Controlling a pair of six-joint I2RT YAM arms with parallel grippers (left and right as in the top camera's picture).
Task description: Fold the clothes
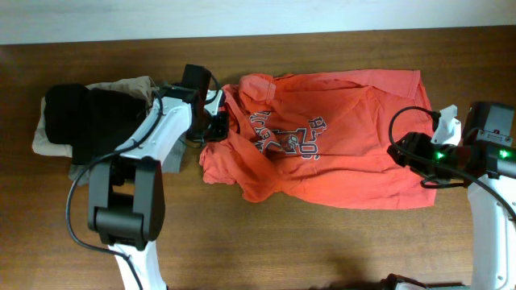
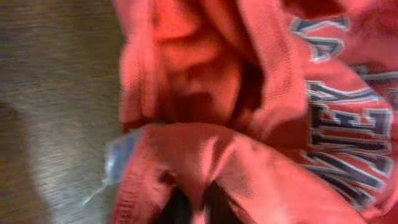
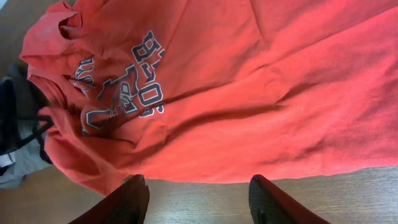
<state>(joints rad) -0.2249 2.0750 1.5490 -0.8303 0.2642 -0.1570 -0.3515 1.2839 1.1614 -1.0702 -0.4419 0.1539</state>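
On table (image 1: 266,250), T-shirt (image 1: 355,161) lettering (image 1: 290,137) crumpled, unreadable; right claw (image 3: 197,180) spread; left claw (image 1: 212,129) state unclear.

Overhead: even, soft light, sharp; faint shadow under the shirt (image 1: 339,153) edge at 6 o'clock.
Left wrist: dim, mildly blurred; lettering (image 2: 348,137) smeared at 3 o'clock.
Right wrist: bright, shirt crisp; fingers (image 3: 280,205) at 6 o'clock dark, soft.
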